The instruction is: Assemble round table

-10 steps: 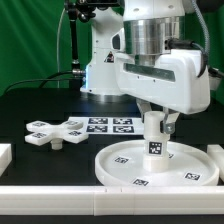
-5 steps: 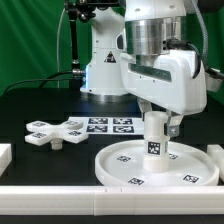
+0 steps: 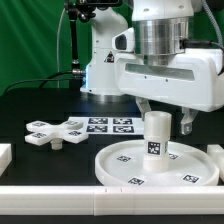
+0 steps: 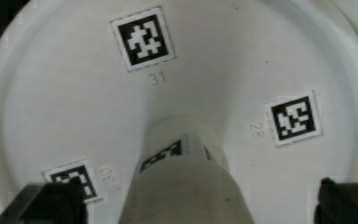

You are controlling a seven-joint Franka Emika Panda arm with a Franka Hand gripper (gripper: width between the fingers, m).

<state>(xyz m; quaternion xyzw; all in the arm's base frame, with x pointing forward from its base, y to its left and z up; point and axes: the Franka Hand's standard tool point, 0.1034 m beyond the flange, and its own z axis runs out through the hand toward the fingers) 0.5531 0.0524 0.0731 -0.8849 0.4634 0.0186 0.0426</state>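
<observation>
Both jaws stand wide apart, gripping nothing, flanking the top of the short cylinder point(image 3: 157, 135), which stands upright between them, centred on the round disc point(image 3: 115, 162), presumably seated for fastening.

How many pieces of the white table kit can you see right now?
3. The round disc lies in the foreground, the short cylinder stands upright on it, and the cross-shaped piece lies apart toward the exterior view's left. No others show, though some could be hidden.
</observation>
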